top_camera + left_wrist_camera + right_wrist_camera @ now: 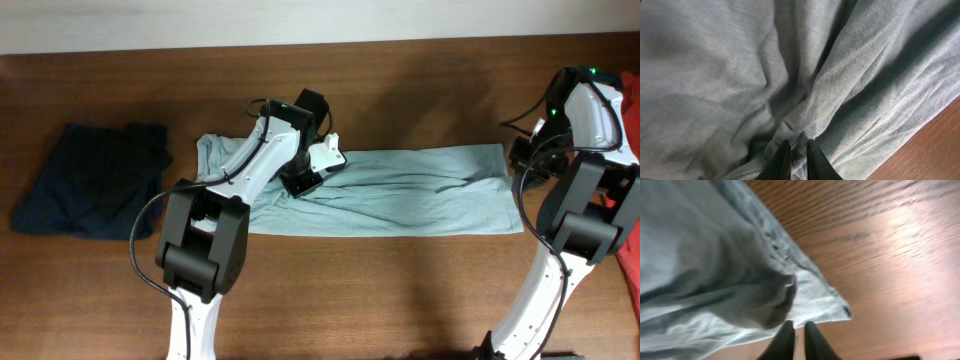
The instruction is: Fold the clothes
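Right gripper (798,326) seemingly empty at T-shirt (715,270) edge, table (880,255) beyond.

Left wrist cam: pale grey-blue T-shirt (740,75) fills nearly the whole frame and is heavily wrinkled. Main folds run diagonally from upper right down to bottom centre, with a deep shadowed crease through the middle. Left pincer (798,144) sits at bottom centre, dark fingers (784,162) almost together, a thin ridge of cloth pinched between the tips. Bare wood worktop (935,150) shows only in the lower right corner; shirt edge runs diagonally along it.
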